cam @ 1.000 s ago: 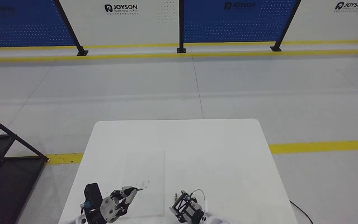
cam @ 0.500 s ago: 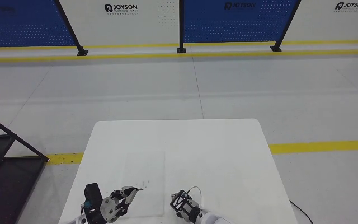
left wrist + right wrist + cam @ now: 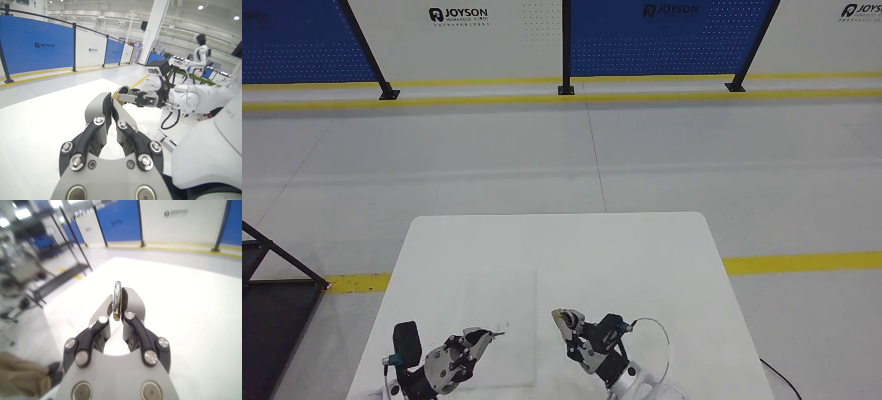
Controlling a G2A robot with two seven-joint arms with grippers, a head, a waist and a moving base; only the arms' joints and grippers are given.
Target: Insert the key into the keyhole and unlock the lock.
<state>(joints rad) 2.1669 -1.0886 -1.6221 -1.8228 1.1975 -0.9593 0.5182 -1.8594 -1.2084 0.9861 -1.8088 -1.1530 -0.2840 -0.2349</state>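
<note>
And the right gripper (image 3: 564,320) has made its move! A second ago it sat tucked at the near edge of the white table (image 3: 642,250). Now it has swung forward over the tabletop, tip turned toward its partner, with its cable (image 3: 654,335) looping wide behind it. Its fingers pinch the padlock (image 3: 116,302) flat between the pads: silver shackle (image 3: 117,288) standing up above the fingers, brass body (image 3: 115,316) out at the fingertips. The padlock rides in that grip, up off the table.

On the other side, the left gripper (image 3: 111,103) has barely budged and sits low by the table's near edge. Its fingers are pressed tight together, and in the top view a thin dark sliver juts from the tip. By the look of it that is the key (image 3: 498,333), aimed across at the padlock. The two tips now sit roughly level with each other, a stretch of bare table between them, where before the right one hung farther back. Key and padlock are near, not touching.
</note>
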